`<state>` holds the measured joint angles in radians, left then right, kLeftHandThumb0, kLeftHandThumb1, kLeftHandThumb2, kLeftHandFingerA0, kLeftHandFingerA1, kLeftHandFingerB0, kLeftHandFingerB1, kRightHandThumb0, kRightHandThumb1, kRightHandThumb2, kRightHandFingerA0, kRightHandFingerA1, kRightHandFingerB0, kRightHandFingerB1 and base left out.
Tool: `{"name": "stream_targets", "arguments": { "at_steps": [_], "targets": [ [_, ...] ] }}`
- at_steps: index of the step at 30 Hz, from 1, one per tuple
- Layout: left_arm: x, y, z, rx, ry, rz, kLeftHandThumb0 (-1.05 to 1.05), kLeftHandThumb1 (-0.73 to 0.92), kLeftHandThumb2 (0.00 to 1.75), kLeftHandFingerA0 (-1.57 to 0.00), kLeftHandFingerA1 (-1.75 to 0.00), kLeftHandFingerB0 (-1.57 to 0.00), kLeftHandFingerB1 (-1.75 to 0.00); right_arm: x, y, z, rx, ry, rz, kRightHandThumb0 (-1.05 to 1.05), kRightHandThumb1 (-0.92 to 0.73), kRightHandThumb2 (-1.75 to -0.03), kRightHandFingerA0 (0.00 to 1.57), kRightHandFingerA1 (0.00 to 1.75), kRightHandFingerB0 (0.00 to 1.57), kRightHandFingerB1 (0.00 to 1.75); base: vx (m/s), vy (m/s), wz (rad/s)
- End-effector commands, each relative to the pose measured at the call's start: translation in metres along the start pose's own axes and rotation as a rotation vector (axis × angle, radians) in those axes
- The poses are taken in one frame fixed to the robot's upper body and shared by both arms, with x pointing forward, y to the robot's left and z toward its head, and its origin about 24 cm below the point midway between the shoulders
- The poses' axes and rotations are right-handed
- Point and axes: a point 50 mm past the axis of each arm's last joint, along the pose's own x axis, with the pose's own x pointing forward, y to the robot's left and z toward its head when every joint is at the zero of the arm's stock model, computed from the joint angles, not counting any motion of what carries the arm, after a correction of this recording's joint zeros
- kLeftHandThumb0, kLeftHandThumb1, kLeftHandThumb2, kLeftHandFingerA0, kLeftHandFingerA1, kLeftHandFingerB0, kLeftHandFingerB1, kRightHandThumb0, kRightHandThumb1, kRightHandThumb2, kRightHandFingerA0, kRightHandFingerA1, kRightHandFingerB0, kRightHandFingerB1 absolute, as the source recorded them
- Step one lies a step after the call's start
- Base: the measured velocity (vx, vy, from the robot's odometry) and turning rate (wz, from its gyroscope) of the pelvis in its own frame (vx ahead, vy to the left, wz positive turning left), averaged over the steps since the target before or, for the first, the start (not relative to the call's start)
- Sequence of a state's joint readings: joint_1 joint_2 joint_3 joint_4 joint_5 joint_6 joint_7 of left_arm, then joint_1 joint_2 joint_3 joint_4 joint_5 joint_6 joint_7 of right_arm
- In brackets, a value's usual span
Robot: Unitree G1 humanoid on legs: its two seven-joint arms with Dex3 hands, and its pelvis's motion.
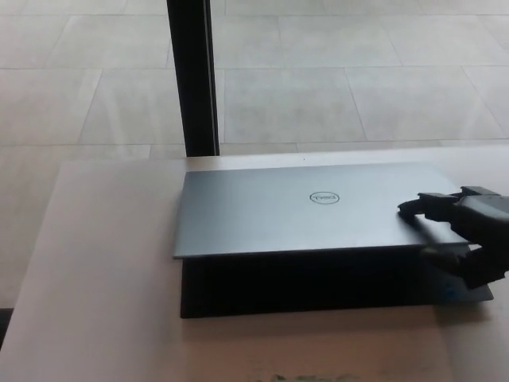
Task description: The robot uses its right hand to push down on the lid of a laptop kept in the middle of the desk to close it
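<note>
Right hand [465, 231] spread flat, fingers [417, 205] apart, pressed on right end of grey laptop lid [306, 208]; holding nothing. Laptop [318, 282] mid-desk [103, 270], nearly closed.

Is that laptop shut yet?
Not quite. The lid is low but a dark gap shows beneath its front edge, with the base visible below. The right hand rests on the lid's right side.

Soft, hazy daylight from behind; washed-out
</note>
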<state>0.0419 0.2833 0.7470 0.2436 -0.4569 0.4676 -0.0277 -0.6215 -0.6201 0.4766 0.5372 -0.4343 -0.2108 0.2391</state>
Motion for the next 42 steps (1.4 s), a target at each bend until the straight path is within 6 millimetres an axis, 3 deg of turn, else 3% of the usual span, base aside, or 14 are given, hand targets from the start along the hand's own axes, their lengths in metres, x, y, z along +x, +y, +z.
{"name": "stream_targets", "arguments": {
  "at_steps": [1,15,16,20,26,27,28,29,30,31,37,38,39,42],
  "targets": [
    [0.001,0.003,0.007,0.009,0.001,0.003,-0.97,0.78,0.64,-0.41,-0.78,-0.45,-0.61,-0.004,0.034,-0.01,-0.031,0.034,0.059,-0.92,-0.92,-0.81,0.14,0.52,0.26,0.4,0.0,0.0,0.0],
    [0.003,0.003,0.01,-0.006,-0.008,0.009,-0.99,0.78,0.64,-0.45,-0.78,-0.47,-0.6,-0.027,0.105,-0.051,-0.077,0.267,0.174,-0.89,-0.92,-0.8,0.19,0.47,0.28,0.37,0.0,0.0,0.0],
    [0.003,0.003,0.009,-0.015,-0.005,-0.003,-0.98,0.57,1.04,-0.4,-0.74,-0.39,-0.62,-0.029,0.113,-0.054,-0.066,0.284,0.191,-0.9,-0.92,-0.78,0.19,0.49,0.27,0.38,0.0,0.0,0.0],
    [0.002,0.002,0.01,0.0,-0.006,-0.007,-1.0,0.79,0.65,-0.41,-0.77,-0.42,-0.58,-0.034,0.128,-0.059,-0.036,0.313,0.218,-0.92,-0.92,-0.78,0.19,0.49,0.29,0.39,0.0,0.0,0.0],
    [0.002,0.002,0.009,0.008,-0.009,0.003,-1.01,0.79,0.65,-0.42,-0.76,-0.43,-0.59,-0.027,0.112,-0.057,-0.06,0.297,0.188,-0.9,-0.92,-0.78,0.2,0.48,0.26,0.37,0.0,0.0,0.0],
    [0.002,0.002,0.009,0.008,-0.008,0.002,-0.95,0.57,1.15,-0.5,-0.79,-0.29,-0.57,-0.025,0.105,-0.057,-0.07,0.285,0.163,-0.9,-0.92,-0.78,0.23,0.49,0.27,0.36,0.0,0.0,0.0],
    [0.002,0.002,0.009,0.008,-0.007,0.003,-0.95,0.57,1.15,-0.5,-0.79,-0.29,-0.57,-0.024,0.103,-0.056,-0.074,0.281,0.155,-0.9,-0.92,-0.78,0.23,0.49,0.27,0.36,0.0,0.0,0.0],
    [0.002,0.003,0.009,0.01,-0.003,0.002,-1.02,0.79,0.64,-0.42,-0.78,-0.43,-0.59,-0.023,0.1,-0.057,-0.077,0.28,0.151,-0.9,-0.92,-0.78,0.23,0.49,0.25,0.35,0.0,0.0,0.0],
    [0.002,0.002,0.009,0.015,0.0,0.002,-1.02,0.8,0.64,-0.41,-0.78,-0.43,-0.59,-0.023,0.096,-0.057,-0.07,0.279,0.148,-0.95,-0.79,-0.94,0.2,0.5,0.23,0.39,0.0,0.0,0.0],
    [0.002,0.002,0.009,0.013,0.0,0.002,-1.03,0.57,1.07,-0.41,-0.76,-0.39,-0.62,-0.023,0.09,-0.057,-0.07,0.274,0.139,-0.9,-0.92,-0.78,0.19,0.44,0.28,0.34,0.0,0.0,0.0],
    [0.003,0.002,0.009,0.017,0.005,-0.004,-0.97,0.58,1.16,-0.48,-0.78,-0.3,-0.58,-0.022,0.055,-0.056,-0.11,0.223,0.077,-0.91,-0.79,-0.94,0.19,0.51,0.22,0.4,0.0,0.0,0.0],
    [0.002,0.002,0.009,0.015,0.0,0.006,-0.97,0.58,1.16,-0.48,-0.78,-0.3,-0.58,-0.023,0.048,-0.055,-0.118,0.202,0.056,-0.91,-0.79,-0.94,0.19,0.51,0.22,0.4,0.0,0.0,0.0],
    [0.001,0.004,0.009,0.016,0.002,0.007,-1.02,0.8,0.65,-0.39,-0.78,-0.42,-0.6,-0.022,0.042,-0.054,-0.118,0.191,0.053,-0.88,-0.92,-0.79,0.17,0.49,0.25,0.36,0.0,0.0,0.0],
    [0.001,0.005,0.009,0.003,0.005,0.006,-1.01,0.8,0.65,-0.39,-0.81,-0.43,-0.6,-0.026,0.027,-0.054,-0.116,0.163,0.017,-0.86,-0.92,-0.79,0.21,0.5,0.25,0.36,0.0,0.0,0.0]
  ]
}}
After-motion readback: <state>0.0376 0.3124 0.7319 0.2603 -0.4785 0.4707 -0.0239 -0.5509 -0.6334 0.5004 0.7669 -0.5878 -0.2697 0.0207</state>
